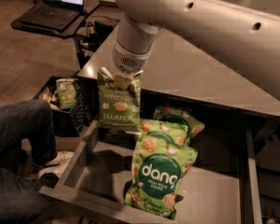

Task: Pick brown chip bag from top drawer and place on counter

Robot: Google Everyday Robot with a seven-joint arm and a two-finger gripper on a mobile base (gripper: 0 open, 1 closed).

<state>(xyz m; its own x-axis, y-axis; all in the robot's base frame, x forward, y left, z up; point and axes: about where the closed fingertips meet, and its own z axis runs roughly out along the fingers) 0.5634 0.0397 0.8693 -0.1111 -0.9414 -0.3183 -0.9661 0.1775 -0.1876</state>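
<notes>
My gripper (122, 80) hangs from the white arm at the counter's front edge and is shut on the top edge of the olive-brown chip bag (120, 107) printed "JALAPEÑO". The bag hangs upright in the air above the back left of the open top drawer (79, 158), with its top a little above the counter (191, 73) edge. The fingers are mostly hidden behind the wrist and the bag's crumpled top.
Two green "dang" chip bags (161, 171) stand in the drawer, with one more (179, 118) behind them. A seated person's leg (18, 129) and shoe are close on the left. A black crate (60, 97) with snack bags stands on the floor. A laptop (60, 3) sits on a stand behind.
</notes>
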